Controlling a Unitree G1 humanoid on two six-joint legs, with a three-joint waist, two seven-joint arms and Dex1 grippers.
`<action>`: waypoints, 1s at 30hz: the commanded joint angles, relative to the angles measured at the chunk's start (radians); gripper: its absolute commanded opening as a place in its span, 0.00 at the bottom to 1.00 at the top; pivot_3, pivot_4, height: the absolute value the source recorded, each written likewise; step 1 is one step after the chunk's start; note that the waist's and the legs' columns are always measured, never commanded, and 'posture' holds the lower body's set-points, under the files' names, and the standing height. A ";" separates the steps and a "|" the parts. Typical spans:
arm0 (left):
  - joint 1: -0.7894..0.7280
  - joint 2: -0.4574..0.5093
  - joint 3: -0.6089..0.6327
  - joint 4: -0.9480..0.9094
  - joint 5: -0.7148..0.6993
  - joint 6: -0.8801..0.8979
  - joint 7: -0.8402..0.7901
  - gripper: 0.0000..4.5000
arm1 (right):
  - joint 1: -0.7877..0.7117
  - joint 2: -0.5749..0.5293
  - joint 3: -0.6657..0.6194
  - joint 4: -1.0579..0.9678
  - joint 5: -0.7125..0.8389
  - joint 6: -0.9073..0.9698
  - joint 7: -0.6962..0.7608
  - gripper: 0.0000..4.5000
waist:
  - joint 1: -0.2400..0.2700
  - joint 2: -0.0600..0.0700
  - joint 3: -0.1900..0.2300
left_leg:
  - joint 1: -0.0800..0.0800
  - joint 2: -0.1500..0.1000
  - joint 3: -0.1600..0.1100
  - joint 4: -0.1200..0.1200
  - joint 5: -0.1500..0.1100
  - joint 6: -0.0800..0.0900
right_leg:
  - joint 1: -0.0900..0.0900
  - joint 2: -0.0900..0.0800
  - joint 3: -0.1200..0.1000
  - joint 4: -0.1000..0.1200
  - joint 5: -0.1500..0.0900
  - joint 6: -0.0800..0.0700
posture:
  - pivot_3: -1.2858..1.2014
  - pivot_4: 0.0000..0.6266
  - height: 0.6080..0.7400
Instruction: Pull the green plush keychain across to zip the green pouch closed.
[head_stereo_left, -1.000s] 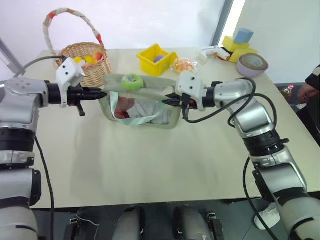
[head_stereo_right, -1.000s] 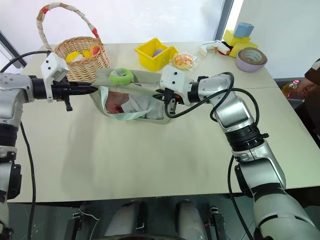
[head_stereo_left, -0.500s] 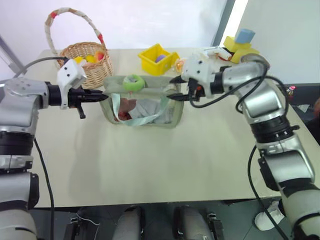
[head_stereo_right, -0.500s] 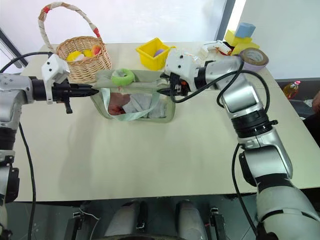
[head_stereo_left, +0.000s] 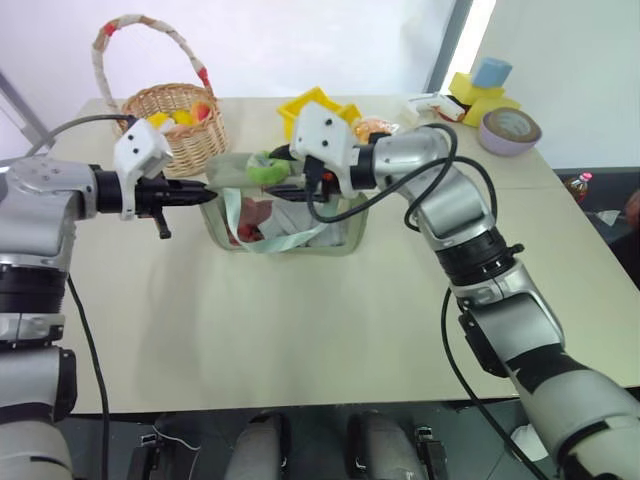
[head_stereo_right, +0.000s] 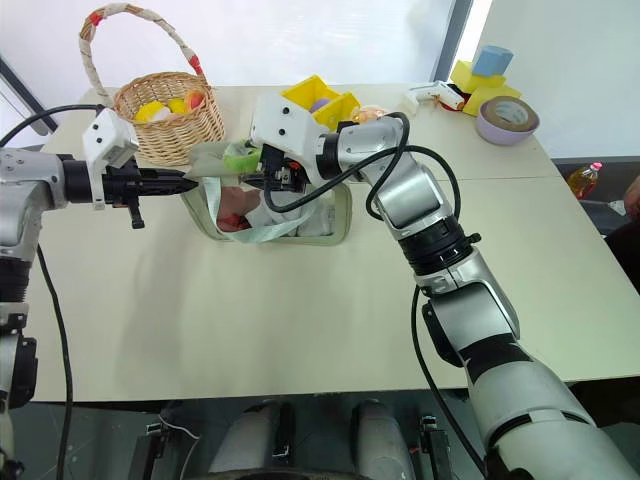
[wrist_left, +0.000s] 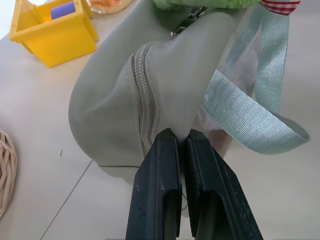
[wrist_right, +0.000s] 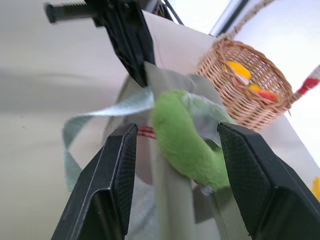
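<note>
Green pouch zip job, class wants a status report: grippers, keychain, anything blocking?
Left gripper shut on green pouch end. Right gripper open, straddling green plush keychain, not gripping. Pale mint strap dangles alongside.

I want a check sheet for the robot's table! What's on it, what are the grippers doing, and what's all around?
Surface: beige table, bare at the front.
Job's things: green pouch mid-table; green plush keychain on top.
Clutter: wicker basket, yellow bin, wrapped snack, tape roll, foam blocks.
Grippers: left gripper shut on the pouch's end; right gripper open around the keychain.
Cables: black cables along both arms.
Surroundings: bottle beside the table.
</note>
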 joint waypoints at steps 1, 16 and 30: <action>0.001 0.022 0.043 -0.048 -0.021 0.007 0.008 0.00 | -0.033 0.024 -0.009 0.014 -0.010 -0.039 -0.019 0.58 | -0.003 0.000 0.000 | 0.000 0.000 0.000 0.000 0.000 0.000 | 0.000 0.000 0.000 0.000 0.000 0.000 | 0.52 0.24 0.99; 0.010 0.003 0.038 -0.041 -0.016 0.001 0.026 0.00 | -0.063 0.050 -0.169 -0.025 0.132 0.159 -0.069 0.01 | -0.002 0.000 0.000 | 0.000 0.000 0.000 0.000 0.000 0.000 | 0.000 0.000 0.000 0.000 0.000 0.000 | 0.52 0.24 0.99; 0.065 0.022 0.050 -0.060 -0.030 0.017 0.029 0.00 | 0.113 -0.292 -0.214 -0.279 0.031 0.377 -0.214 0.01 | 0.002 0.000 0.000 | 0.000 0.000 0.000 0.000 -0.002 0.003 | 0.000 0.000 0.000 0.000 0.000 0.000 | 0.52 0.24 0.99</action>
